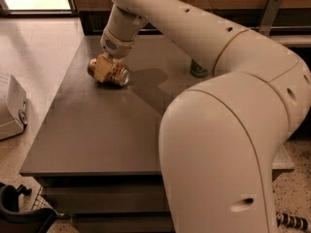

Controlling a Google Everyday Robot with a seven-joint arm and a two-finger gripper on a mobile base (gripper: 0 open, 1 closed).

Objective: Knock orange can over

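Observation:
The orange can lies on its side on the grey table, at the far left part of the top, with its silver end facing right and toward me. My gripper comes down from the white arm and sits right on the can's middle, touching it. The can's left end shows just past the gripper.
A green can stands upright at the back right of the table, mostly hidden behind my arm. My large white arm covers the right half of the view. A white box stands on the floor left of the table.

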